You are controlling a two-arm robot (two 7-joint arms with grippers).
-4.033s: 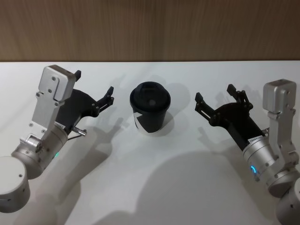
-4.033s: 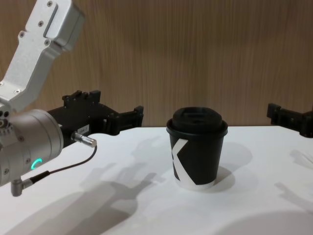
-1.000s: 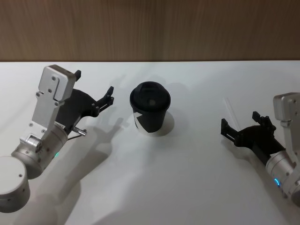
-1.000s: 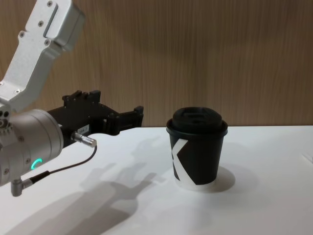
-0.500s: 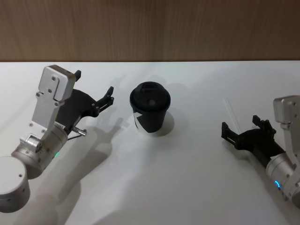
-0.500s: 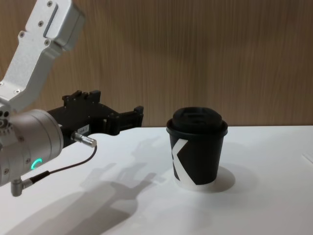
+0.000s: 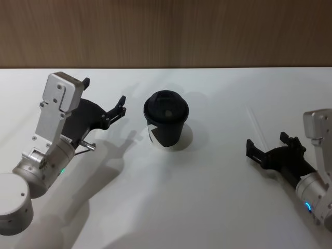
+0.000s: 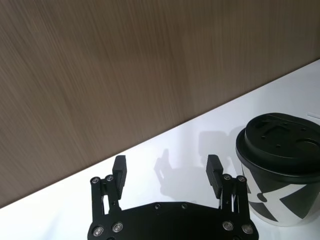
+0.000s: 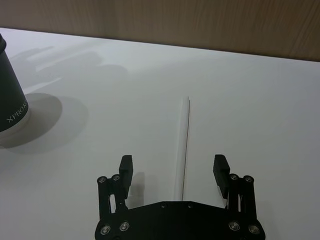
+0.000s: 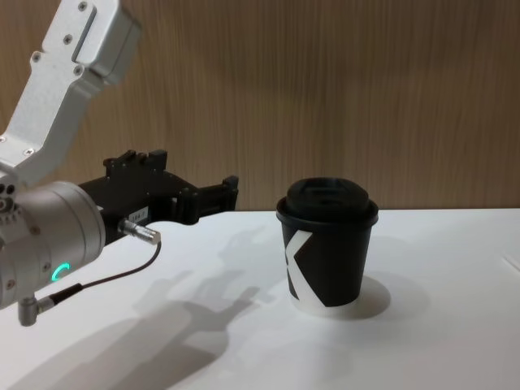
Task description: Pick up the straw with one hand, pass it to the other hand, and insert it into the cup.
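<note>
The white straw (image 7: pixel 256 124) lies flat on the table at the right, apart from the cup. My right gripper (image 7: pixel 267 141) hovers open over its near end. In the right wrist view the straw (image 9: pixel 183 145) runs between the spread fingers (image 9: pixel 126 165) of that gripper (image 9: pixel 173 163), which are not touching it. The black lidded cup (image 7: pixel 166 120) stands upright mid-table, and its white K mark faces the chest view (image 10: pixel 327 252). My left gripper (image 7: pixel 105 91) is held open and empty just left of the cup (image 8: pixel 280 170).
A wood-panelled wall (image 7: pixel 166 31) closes off the far edge of the white table (image 7: pixel 197 207). A black cable with a metal plug (image 10: pixel 134 231) hangs from my left wrist. Open table surface lies in front of the cup.
My right gripper has moved from beside the cup out to the right and nearer me, uncovering the straw and settling over its near end. The left arm and cup have not moved.
</note>
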